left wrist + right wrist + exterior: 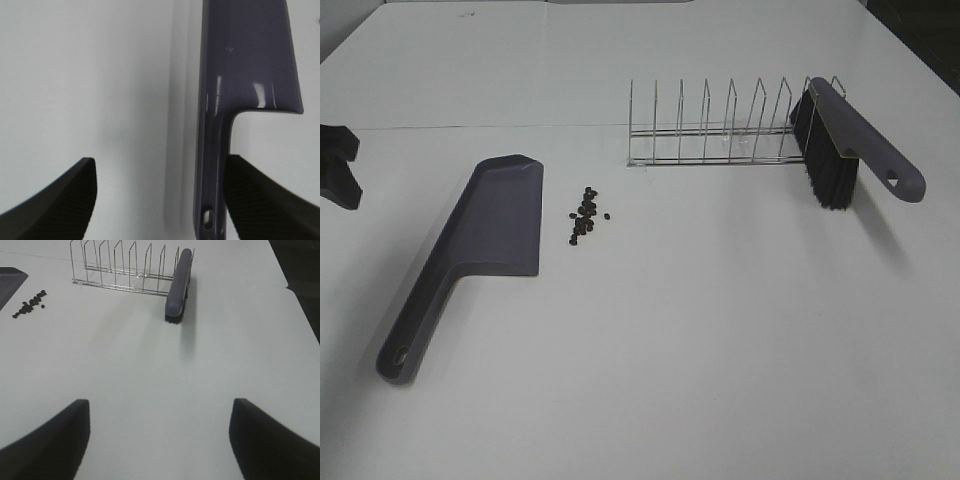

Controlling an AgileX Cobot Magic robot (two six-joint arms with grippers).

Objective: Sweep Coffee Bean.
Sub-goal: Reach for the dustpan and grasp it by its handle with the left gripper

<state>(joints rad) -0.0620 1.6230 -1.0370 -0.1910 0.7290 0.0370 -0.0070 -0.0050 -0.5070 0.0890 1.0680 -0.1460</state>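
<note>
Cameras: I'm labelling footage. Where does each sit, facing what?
Exterior high: overhead, down on the table; dark robot part at left edge.
Left wrist: on left arm, down at the dustpan; open jaws show.
Right wrist: on right arm, facing brush and rack; open jaws show.
Shared: exterior and right wrist both show coffee beans.

The left gripper (160, 167) and right gripper (160, 410) have curved black fingers (55, 205), the left's ribbed.

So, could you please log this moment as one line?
left hand: open above dustpan handle | right hand: open, empty | coffee beans: beside dustpan | brush: against wire rack
</note>
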